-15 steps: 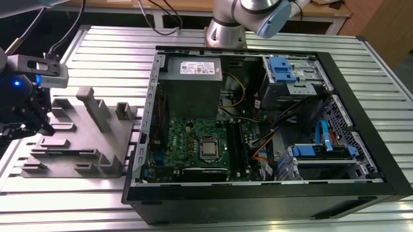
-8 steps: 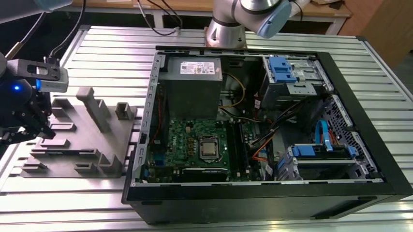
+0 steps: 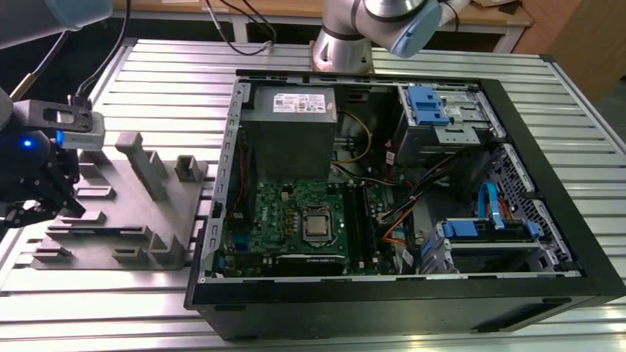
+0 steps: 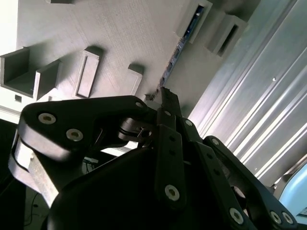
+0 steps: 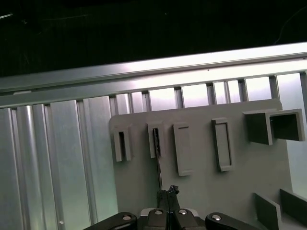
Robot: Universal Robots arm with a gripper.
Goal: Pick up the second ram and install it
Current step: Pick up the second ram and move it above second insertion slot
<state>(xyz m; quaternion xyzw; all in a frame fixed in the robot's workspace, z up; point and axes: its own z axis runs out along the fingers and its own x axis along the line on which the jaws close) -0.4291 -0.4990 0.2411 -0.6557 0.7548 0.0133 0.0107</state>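
Note:
The second ram (image 5: pixel 158 163) shows edge-on as a thin dark strip standing in the grey slotted block (image 5: pixel 201 187). One end sits in a small post and the other sits in a second post. In the second wrist view the second ram (image 4: pixel 178 50) runs from a slotted post down behind my gripper (image 4: pixel 163 95). My gripper (image 5: pixel 168 192) is shut, its black fingers holding nothing. In the exterior view my gripper (image 3: pixel 54 202) hangs over the exterior view's left part of the grey block (image 3: pixel 122 220), away from the open computer case (image 3: pixel 547 183).
Inside the case lie the green motherboard (image 3: pixel 289 213) with its square silver processor (image 3: pixel 315 226), long dark memory slots (image 3: pixel 360 220) beside it, a grey power-supply box (image 3: pixel 290 110) and blue drive brackets (image 3: pixel 426 103). Upright posts (image 3: pixel 146 172) rise from the block. The ribbed metal table (image 3: pixel 146 73) surrounds everything.

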